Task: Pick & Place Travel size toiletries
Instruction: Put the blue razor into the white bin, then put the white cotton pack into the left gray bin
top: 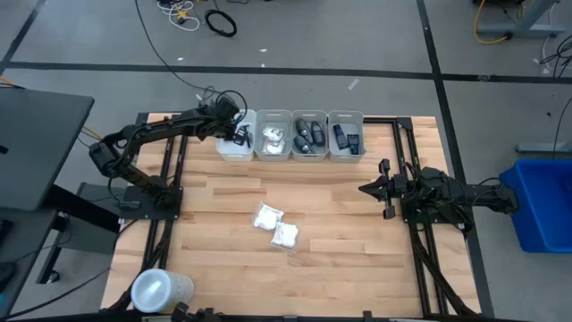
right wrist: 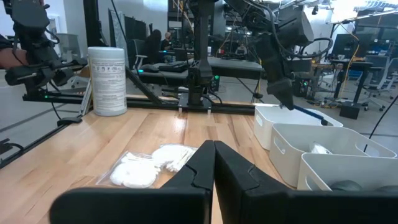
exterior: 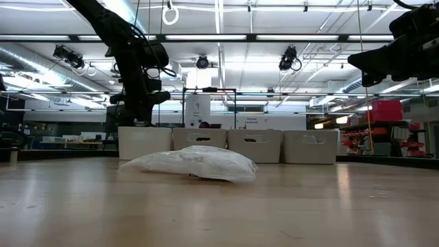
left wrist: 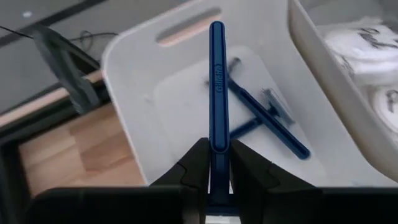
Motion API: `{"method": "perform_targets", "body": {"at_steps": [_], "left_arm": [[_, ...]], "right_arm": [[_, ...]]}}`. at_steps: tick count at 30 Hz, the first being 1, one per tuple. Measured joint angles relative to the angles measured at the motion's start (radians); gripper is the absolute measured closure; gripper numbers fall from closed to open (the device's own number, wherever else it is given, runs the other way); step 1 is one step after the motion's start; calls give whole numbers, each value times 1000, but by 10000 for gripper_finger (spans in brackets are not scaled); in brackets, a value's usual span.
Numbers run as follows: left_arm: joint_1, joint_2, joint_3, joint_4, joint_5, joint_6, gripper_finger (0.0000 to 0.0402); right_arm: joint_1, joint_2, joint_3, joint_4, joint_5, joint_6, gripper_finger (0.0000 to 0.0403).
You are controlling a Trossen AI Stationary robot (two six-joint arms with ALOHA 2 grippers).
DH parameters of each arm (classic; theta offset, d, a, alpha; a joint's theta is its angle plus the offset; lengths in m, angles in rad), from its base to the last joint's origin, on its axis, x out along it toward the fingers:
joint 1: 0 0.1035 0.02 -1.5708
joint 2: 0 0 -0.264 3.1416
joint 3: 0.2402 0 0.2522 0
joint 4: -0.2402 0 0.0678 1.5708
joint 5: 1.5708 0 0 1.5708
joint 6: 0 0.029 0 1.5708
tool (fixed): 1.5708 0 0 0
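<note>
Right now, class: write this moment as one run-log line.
left gripper: shut on blue razor, over leftmost bin | right gripper: shut, idle | packets: on table

Light wooden table (top: 214, 201), centre of frame. Along its upper edge, a row of four white bins (top: 291, 136), side by side. Near centre, two white crinkly packets (top: 276, 227), touching. At lower left corner, a white round lidded tub (top: 161, 290).
</note>
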Motion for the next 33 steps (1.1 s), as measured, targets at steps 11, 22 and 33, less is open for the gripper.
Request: {"method": "perform_targets", "body": {"at_steps": [11,22,33], "left_arm": [[0,0,0,33,-16,2,349],[-2,0,0,34,5,15,301],[-38,-1,0,51,11,97,221]], "right_arm": [[0,0,0,0,0,0,389],[0,0,0,0,0,0,389],[0,0,0,0,0,0,389]]}}
